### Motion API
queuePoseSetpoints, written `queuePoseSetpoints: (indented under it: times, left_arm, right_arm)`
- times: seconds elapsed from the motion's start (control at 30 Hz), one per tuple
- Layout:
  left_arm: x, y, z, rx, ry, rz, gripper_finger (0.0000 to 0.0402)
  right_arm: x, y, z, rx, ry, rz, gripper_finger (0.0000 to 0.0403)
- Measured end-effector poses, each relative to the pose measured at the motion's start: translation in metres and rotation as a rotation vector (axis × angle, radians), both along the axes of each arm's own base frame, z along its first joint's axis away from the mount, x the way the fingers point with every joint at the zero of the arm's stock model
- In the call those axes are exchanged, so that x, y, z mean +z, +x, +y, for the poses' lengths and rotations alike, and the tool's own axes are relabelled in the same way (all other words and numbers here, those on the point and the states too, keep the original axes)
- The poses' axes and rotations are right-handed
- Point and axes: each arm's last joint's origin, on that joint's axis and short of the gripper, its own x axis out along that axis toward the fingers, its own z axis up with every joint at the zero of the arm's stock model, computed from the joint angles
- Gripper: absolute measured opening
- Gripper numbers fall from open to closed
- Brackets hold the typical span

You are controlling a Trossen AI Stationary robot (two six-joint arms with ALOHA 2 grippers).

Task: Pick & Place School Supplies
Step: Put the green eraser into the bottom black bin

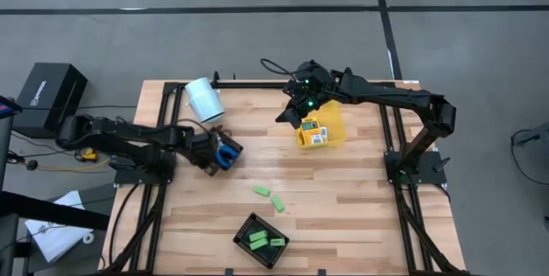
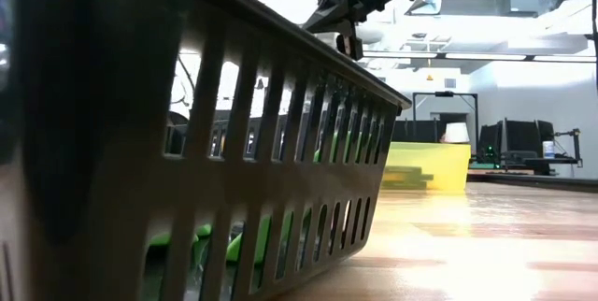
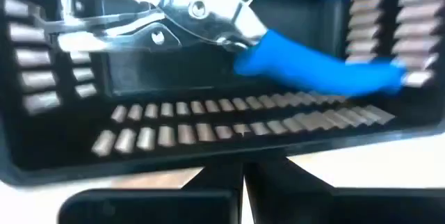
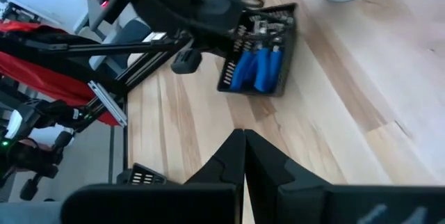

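Wooden worktop (image 1: 343,199) carries a job seemingly mostly done: blue-handled tools (image 1: 227,152) lie in a black tray (image 1: 208,163) beside the left hand (image 1: 206,149), fingers together; yellow packs (image 1: 313,132) sit in the yellow bin (image 1: 337,126) under the right hand (image 1: 296,109), likewise closed and empty. Two green pieces (image 1: 269,197) remain loose; others (image 1: 264,240) fill the near tray (image 1: 244,225).

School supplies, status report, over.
Left tool shut at tray of blue tools. Right tool shut beside yellow bin. Two green pieces loose.
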Motion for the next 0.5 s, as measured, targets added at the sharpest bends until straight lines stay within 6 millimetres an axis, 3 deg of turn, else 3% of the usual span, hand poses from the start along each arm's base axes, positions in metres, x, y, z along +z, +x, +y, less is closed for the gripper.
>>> queuePoseSetpoints:
  times: [0.5]
  left_arm:
    - [0.006, 0.03, 0.031, 0.076, 0.095, -0.299, 0.0001]
  right_arm:
    - [0.001, -0.003, -0.01, -0.01, -0.003, -0.017, 0.0]
